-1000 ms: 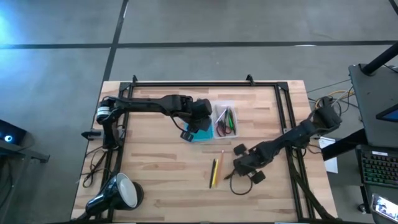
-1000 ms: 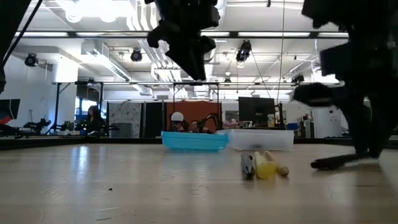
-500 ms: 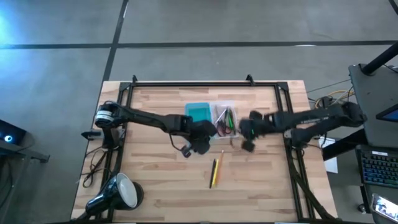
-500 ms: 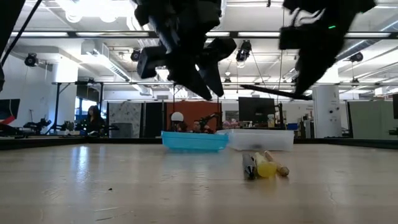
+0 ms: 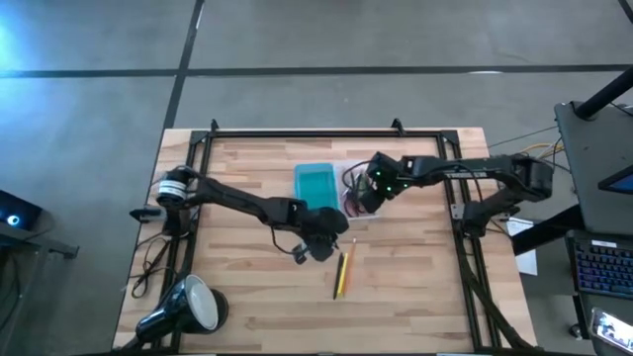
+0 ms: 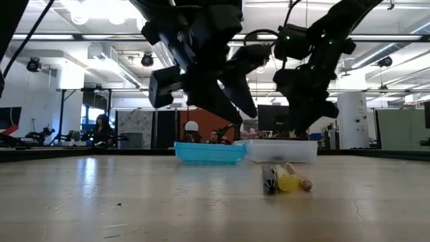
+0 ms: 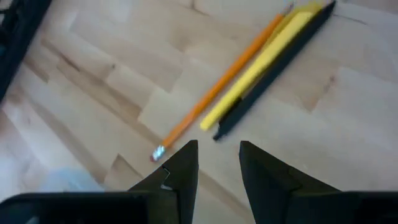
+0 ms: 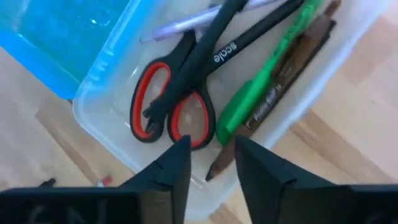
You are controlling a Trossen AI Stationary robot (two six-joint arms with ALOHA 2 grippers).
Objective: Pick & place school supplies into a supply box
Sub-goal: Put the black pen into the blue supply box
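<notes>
The supply box's clear tray [image 5: 352, 201] [image 8: 102, 121] sits beside its turquoise lid [image 5: 316, 181] [image 6: 209, 152]. In the tray lie red-handled scissors [image 8: 168, 115], a black pen [image 8: 224, 46], a green pen [image 8: 261, 93], a brown pencil [image 8: 314, 37] and a pale pen [image 8: 180, 26]. My right gripper [image 5: 368, 198] [image 8: 214, 165] hovers open above them, holding nothing. An orange pencil [image 7: 217, 87], a yellow pen [image 7: 261, 62] and a black pen [image 7: 280, 68] lie flat together on the table [image 5: 342, 274] [image 6: 285, 180]. My left gripper [image 5: 331, 240] [image 7: 217, 165] hangs open just above their far ends.
A black-and-white round lamp [image 5: 190, 307] lies at the table's near left corner. A black metal frame [image 5: 326, 132] runs along the far and side edges. Bare wood [image 5: 247, 277] lies left of the loose pens and near the front edge.
My right gripper rose from the table right of the loose pens and swung toward the far edge, over the tray. The dark pen it carried level half a second ago no longer shows under it. My left gripper moved from over the lid toward the near edge, to the loose pens.
</notes>
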